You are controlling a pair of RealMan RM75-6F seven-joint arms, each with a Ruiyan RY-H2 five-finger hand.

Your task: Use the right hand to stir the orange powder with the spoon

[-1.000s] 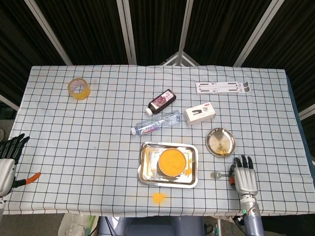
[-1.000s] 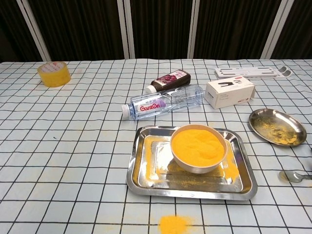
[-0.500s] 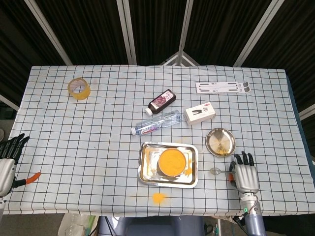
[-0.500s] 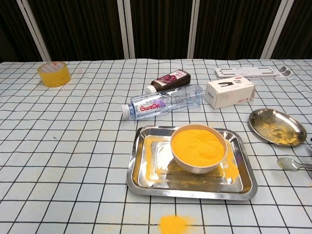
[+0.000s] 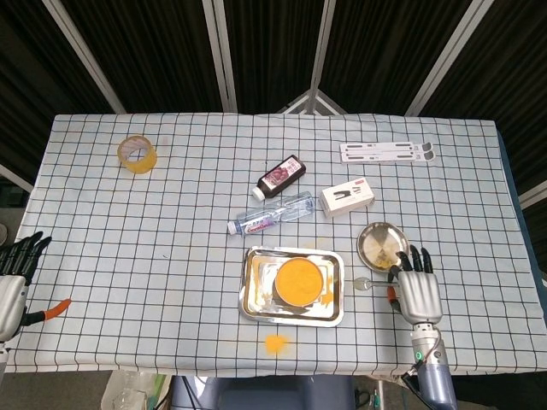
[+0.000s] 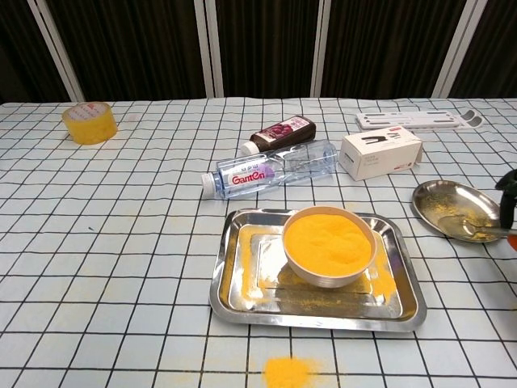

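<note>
right hand (image 5: 418, 292): holds spoon (image 5: 366, 283) by the handle, fingers curled round it, back of hand up
spoon: bowl sticks out left of the fingers, over the cloth between tray and dish
small steel dish (image 5: 379, 244): just left of the fingertips
orange powder (image 5: 299, 279): heaped in bowl on steel tray (image 5: 254, 295), left of spoon tip
left hand (image 5: 12, 282): far left table edge, fingers straight, spread, holding nothing
</note>
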